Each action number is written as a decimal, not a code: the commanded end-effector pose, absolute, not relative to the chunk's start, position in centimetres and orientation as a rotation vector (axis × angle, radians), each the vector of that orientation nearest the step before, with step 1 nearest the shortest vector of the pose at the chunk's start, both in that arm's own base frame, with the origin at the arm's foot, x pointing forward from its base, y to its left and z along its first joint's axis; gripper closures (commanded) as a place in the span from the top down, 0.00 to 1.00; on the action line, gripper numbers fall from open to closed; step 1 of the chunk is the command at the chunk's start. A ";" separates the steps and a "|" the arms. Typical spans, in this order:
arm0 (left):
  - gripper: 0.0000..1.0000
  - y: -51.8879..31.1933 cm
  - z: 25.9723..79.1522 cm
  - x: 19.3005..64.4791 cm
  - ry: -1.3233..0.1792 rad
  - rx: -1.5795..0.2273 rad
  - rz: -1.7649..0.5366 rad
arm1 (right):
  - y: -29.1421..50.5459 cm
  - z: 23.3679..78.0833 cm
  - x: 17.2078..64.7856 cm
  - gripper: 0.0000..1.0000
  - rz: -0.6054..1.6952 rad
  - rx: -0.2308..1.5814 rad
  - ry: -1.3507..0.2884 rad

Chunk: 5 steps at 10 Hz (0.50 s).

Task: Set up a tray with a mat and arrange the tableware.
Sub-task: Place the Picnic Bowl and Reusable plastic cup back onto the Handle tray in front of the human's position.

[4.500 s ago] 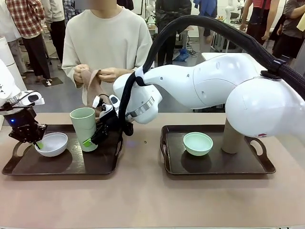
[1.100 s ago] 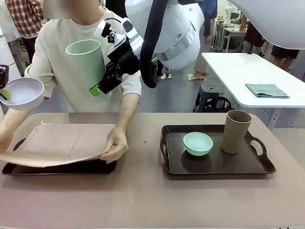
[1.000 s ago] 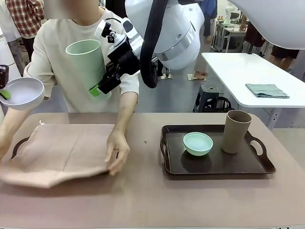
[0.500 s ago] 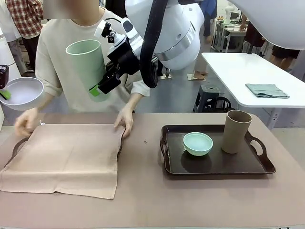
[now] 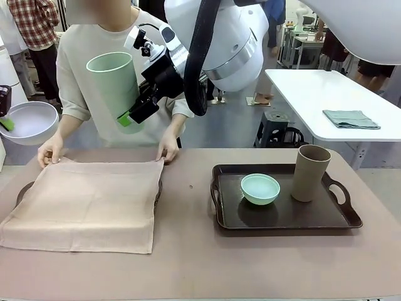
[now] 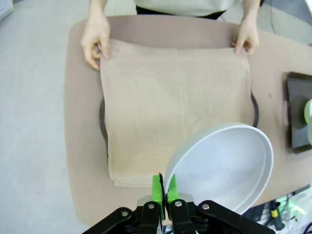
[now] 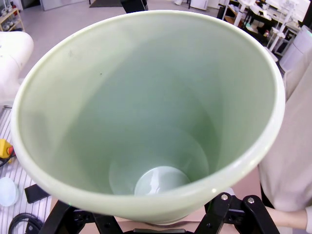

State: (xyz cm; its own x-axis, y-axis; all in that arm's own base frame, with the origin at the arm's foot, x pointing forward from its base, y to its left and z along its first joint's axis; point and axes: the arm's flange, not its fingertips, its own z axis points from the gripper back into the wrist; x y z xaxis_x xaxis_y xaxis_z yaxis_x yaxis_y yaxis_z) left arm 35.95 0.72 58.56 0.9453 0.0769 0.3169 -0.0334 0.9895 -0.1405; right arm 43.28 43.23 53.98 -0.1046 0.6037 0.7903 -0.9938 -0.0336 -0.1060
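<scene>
At the far left edge of the front view, high above the table (image 5: 200, 263), the left gripper (image 6: 163, 187) pinches the rim of the white bowl (image 5: 28, 122) between its green pads; from the left wrist camera the bowl fills the lower right of the frame, tipped only slightly.

Below it, in the lower left of the front view, the beige mat (image 5: 88, 204) lies spread over the left tray (image 5: 22, 188) (just a dark sliver of rim peeks out at either side), its near edge hanging past the tray onto the table. The person's picture-left hand (image 5: 49, 152) and picture-right hand (image 5: 168, 149) rest on the mat's two far corners.

In the upper left-centre, the right gripper (image 5: 128, 117) is clamped on the lower wall of the pale green cup (image 5: 114, 88), held roughly upright in the air in front of the person; the right wrist view looks straight down into it.

On the right tray (image 5: 285, 227), in the right half of the frame, sits the mint green bowl (image 5: 260, 188), with the taupe-brown cup (image 5: 310, 172) standing upright just beside it toward the right.
</scene>
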 end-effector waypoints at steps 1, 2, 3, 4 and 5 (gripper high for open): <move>0.00 0.8 58.7 36.0 -0.335 -0.149 0.040 | 43.2 54.0 43.4 0.21 1.530 0.665 -0.808; 0.00 0.8 58.7 36.0 -0.335 -0.149 0.040 | 43.2 54.0 43.4 0.21 1.530 0.665 -0.808; 0.00 0.8 58.7 36.0 -0.335 -0.149 0.040 | 43.2 54.0 43.4 0.21 1.530 0.665 -0.808; 0.00 0.8 58.7 36.0 -0.335 -0.149 0.040 | 43.2 54.0 43.4 0.21 1.530 0.665 -0.808; 0.00 0.8 58.7 36.0 -0.335 -0.149 0.040 | 43.2 54.0 43.4 0.21 1.530 0.665 -0.808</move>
State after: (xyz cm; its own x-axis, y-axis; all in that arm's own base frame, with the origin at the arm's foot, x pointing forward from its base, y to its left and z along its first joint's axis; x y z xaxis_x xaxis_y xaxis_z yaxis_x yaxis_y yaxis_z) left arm 35.95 0.72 58.56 0.9453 0.0769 0.3169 -0.0334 0.9895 -0.1405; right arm 43.28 43.23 53.98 -0.1046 0.6037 0.7903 -0.9938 -0.0336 -0.1059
